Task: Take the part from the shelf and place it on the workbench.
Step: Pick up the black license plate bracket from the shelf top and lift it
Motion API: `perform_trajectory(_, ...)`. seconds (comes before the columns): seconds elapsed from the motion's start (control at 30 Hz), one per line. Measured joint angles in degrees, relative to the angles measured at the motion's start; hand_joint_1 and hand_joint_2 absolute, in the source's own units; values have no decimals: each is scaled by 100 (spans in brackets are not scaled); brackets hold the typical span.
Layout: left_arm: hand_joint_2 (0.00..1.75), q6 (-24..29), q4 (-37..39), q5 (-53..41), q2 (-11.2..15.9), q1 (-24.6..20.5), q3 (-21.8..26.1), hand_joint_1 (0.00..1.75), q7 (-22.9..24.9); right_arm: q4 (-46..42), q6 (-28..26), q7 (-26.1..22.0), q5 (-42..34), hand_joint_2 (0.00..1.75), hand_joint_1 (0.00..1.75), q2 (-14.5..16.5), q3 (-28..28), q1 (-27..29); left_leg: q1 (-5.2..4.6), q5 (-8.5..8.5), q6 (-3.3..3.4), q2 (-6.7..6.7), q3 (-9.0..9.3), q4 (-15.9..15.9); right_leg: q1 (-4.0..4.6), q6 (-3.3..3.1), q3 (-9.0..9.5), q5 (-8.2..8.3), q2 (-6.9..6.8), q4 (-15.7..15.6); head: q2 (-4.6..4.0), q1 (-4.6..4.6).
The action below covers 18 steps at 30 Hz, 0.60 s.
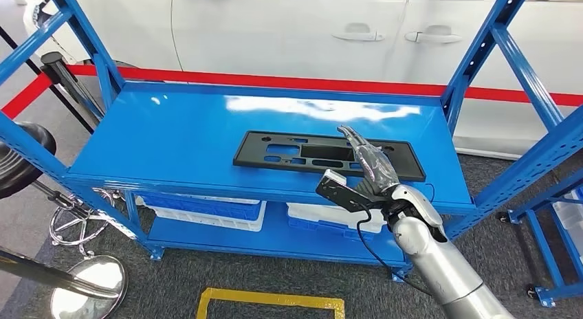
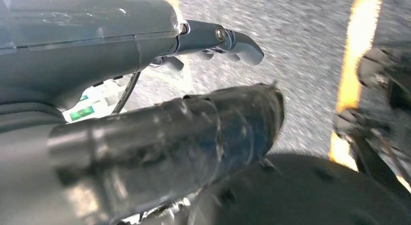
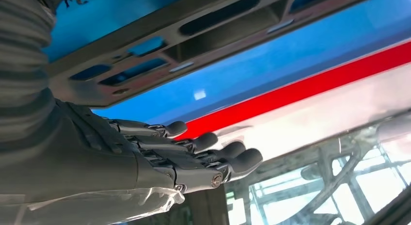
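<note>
Right hand [image 1: 371,166] over the flat black plastic plate [image 1: 295,154] with cut-outs.
Fingers straight and apart, holding nothing; plate lies on the blue metal shelf [image 1: 185,137].

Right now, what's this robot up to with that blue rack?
The robot is reaching its right hand over a flat black plastic part lying on the blue shelf. The fingers are stretched out straight above the part's right portion and nothing is gripped yet. Its left hand hangs low over the grey floor, holding nothing. The part has not left the shelf.
</note>
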Motion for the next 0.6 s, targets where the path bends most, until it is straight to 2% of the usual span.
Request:
perform_trajectory(0.1, 0, -2, -1, 2, -7, -15, -2, 0, -7, 62, -2, 1, 131, 175, 0, 29, 86, -26, 2, -56, 65, -8, 50, -106, 6, 80, 14, -42, -3, -16, 0, 4)
perform_trajectory(0.17, 0, -9, -2, 7, -15, -24, -3, 0, -10, 115, -2, -2, 216, 175, 0, 53, 168, -47, 28, -71, 127, -1, 126, -170, -6, 140, -59, -168, -3, 198, 0, 5)
perform_trajectory(0.2, 0, -12, -3, 8, -19, -28, -4, 0, -12, 151, -2, -3, 252, 175, 0, 60, 215, -56, 37, -83, 156, 4, 163, -193, -18, 169, -200, -297, -2, 481, 0, 5)
perform_trajectory(0.27, 0, -19, -3, 11, -19, -29, -7, 0, -12, 250, 3, -4, 318, 175, 0, 68, 331, -62, 35, -127, 195, 9, 204, -197, -35, 212, -655, -575, -2, 1250, 0, 5)
perform_trajectory(0.3, 0, -22, -3, 14, -19, -29, -8, 0, -13, 308, 8, -4, 349, 175, 0, 68, 390, -56, 33, -152, 200, 4, 225, -193, -44, 225, -856, -617, -3, 1530, 0, 5)
perform_trajectory(0.33, 0, -26, -3, 16, -20, -28, -10, 0, -14, 364, 13, -4, 373, 175, 0, 68, 448, -50, 32, -181, 199, -2, 256, -189, -50, 230, -970, -544, -4, 1622, 0, 5)
perform_trajectory(0.37, 0, -31, -3, 17, -22, -28, -14, 0, -15, 408, 17, -4, 394, 175, 0, 68, 497, -48, 32, -216, 191, -9, 301, -184, -53, 225, -965, -346, -4, 1478, 0, 5)
perform_trajectory(0.43, 0, -39, -3, 17, -32, -24, -23, 0, -16, 476, 22, -6, 411, 175, 0, 68, 564, -58, 31, -300, 162, -17, 398, -173, -47, 183, -704, 168, -5, 758, 0, 5)
perform_trajectory(0.47, 0, -41, -3, 17, -37, -25, -30, 0, -16, 505, 25, -9, 421, 175, 0, 68, 591, -70, 23, -337, 138, -18, 432, -161, -30, 153, -568, 333, -4, 420, 0, 6)
perform_trajectory(0.5, 0, -42, -3, 17, -40, -26, -35, 0, -16, 534, 34, -13, 440, 175, 0, 68, 622, -85, 17, -362, 112, -18, 441, -154, -11, 118, -483, 389, -3, 207, 0, 6)
perform_trajectory(0.57, 0, -39, -3, 17, -42, -33, -43, 0, -24, 586, 49, -17, 516, 175, 0, 68, 691, -112, 11, -380, 54, -17, 447, -163, 24, 62, -444, 341, 2, 77, 0, 6)
perform_trajectory(0.6, 0, -34, -3, 17, -40, -41, -46, 0, -30, 605, 49, -14, 570, 175, 0, 68, 721, -121, 8, -391, 21, -15, 457, -181, 11, 32, -423, 325, 3, 46, 0, 6)
